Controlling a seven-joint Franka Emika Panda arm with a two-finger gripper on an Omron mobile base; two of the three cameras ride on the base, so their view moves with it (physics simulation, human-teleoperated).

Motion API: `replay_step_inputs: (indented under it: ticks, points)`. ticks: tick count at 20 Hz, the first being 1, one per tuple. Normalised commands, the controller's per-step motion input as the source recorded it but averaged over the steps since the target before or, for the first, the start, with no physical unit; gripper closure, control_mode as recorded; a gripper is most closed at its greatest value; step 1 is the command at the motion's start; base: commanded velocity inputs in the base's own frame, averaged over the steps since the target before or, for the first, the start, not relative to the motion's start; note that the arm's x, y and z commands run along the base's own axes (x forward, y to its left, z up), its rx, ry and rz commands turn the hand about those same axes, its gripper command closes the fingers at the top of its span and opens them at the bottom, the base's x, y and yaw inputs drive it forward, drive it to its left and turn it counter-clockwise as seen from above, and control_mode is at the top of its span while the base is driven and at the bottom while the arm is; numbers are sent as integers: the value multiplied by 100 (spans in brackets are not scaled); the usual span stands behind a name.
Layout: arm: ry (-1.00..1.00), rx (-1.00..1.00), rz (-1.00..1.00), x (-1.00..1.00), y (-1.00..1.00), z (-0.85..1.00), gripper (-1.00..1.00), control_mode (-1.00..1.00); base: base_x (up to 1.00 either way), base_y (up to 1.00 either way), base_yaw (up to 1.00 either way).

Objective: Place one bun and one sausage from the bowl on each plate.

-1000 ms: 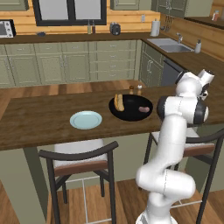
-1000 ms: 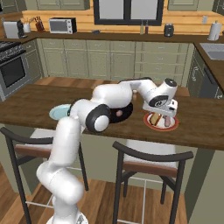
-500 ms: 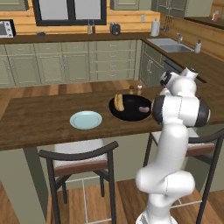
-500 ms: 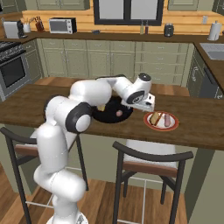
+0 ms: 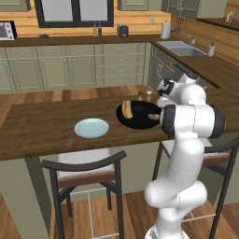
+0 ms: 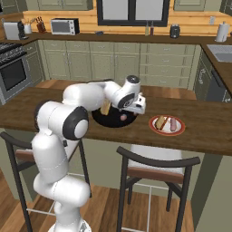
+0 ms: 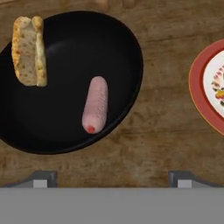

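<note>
Two items lie in your black bowl [image 7: 65, 131]: one bun [image 7: 28, 50] toward its far left side and one sausage [image 7: 95, 105] nearer the middle, well apart from each other. In the right base view you can see the bun [image 6: 105, 108] standing out against the dark bowl [image 6: 102, 120], with the sausage [image 6: 123, 117] beside it, partly under the arm's hand.

Your end effector [image 7: 109, 179] hovers over the wooden bench [image 7: 162, 144] just near of the bowl's rim; its two fingertips [image 7: 41, 179] stand wide apart with nothing between them. From the right base view the end effector [image 6: 134, 108] sits between the bowl and the red-rimmed plate [image 6: 153, 126].

That red-rimmed plate carries a bun [image 6: 160, 122] and a sausage [image 6: 172, 124] side by side. In the hand view you catch only its left edge [image 7: 197, 87], right of the bowl and clear of it.

Look to the left base view for the pale blue plate [image 5: 92, 128]: it lies on the bench [image 5: 37, 130] to the left of the bowl [image 5: 135, 119], apart from it, with nothing on it. There the bun [image 5: 126, 109] rests at the bowl's left side and the sausage [image 5: 153, 115] at its right, close against the arm.

Two small shakers [image 5: 144, 96] stand just beyond the bowl's far rim. Two stools [image 5: 84, 175] are tucked under the near edge of the bench.
</note>
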Motion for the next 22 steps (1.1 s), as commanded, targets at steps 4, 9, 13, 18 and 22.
replay_step_inputs:
  ticks: [4, 9, 13, 18, 22]
  points:
    - [0, 0, 0, 27, 56, 0, -100, -100, 0, 0, 0]
    - [0, 0, 0, 55, 47, 0, -100, -100, 0, 0, 0]
    - [0, 0, 0, 47, 43, 0, -100, -100, 0, 0, 0]
    - [1, 2, 0, 30, 49, -5, -100, -100, 0, 0, 0]
    - [0, 0, 0, 24, 55, -22, -100, -100, 0, 0, 0]
